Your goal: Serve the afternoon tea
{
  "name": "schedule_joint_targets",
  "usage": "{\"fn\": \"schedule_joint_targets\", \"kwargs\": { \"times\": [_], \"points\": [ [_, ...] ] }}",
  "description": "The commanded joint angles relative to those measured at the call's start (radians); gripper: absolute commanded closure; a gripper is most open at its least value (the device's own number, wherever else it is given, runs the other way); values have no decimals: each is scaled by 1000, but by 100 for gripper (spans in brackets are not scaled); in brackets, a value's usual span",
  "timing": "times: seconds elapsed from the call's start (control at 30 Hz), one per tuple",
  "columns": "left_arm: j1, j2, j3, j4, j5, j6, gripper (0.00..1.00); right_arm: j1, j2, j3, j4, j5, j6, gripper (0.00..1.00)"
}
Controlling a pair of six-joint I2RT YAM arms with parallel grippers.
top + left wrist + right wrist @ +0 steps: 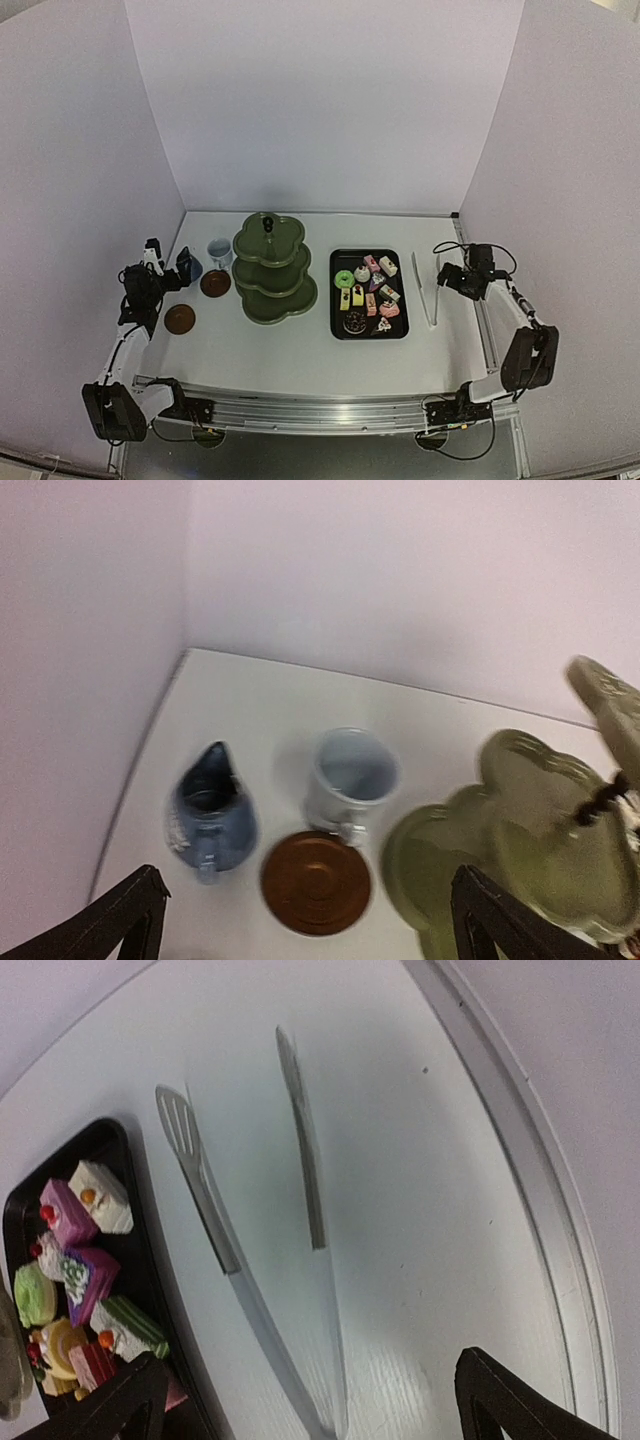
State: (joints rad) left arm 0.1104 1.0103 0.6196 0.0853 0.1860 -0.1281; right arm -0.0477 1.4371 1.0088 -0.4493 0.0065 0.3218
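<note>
The olive-green three-tier stand [275, 292] stands mid-table with its tiers bare. Left of it are a pale cup [219, 251], a dark-blue cup [188, 267] and two brown saucers [215, 284] [180, 319]. Several small colourful cakes [368, 290] lie on a black tray [334, 300]. My left gripper [166, 274] hovers open beside the blue cup; its wrist view shows the blue cup [210, 815], pale cup [350, 778], one saucer [315, 882] and the stand [520, 840]. My right gripper [449, 276] is open above the tongs, holding nothing.
White tongs [428, 290] lie right of the tray, and in the right wrist view the tongs [210, 1200] lie spread between my fingers with the cakes [90, 1260] at the left. White walls enclose the table on three sides. A metal rail [490, 330] runs along the right edge.
</note>
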Motion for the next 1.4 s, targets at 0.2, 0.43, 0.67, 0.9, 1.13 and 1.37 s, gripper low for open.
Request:
{"fn": "schedule_joint_targets", "kwargs": {
  "times": [0.2, 0.43, 0.67, 0.9, 1.13, 1.37],
  "points": [
    [-51, -28, 118, -217, 570, 88, 1, 173, 214, 172, -316, 116, -27, 2],
    [-101, -6, 149, -377, 706, 273, 0, 177, 339, 231, -323, 122, -61, 2],
    [-107, -10, 140, -454, 713, 361, 0, 177, 483, 327, -317, 144, -110, 2],
    [-107, -13, 140, -455, 698, 365, 0, 177, 588, 400, -290, 184, -123, 7],
    [-107, -17, 142, -454, 687, 372, 0, 177, 631, 413, -257, 185, -116, 17],
    [-130, -19, 139, -452, 677, 393, 0, 177, 599, 339, -236, 177, -98, 20]
  ]
}}
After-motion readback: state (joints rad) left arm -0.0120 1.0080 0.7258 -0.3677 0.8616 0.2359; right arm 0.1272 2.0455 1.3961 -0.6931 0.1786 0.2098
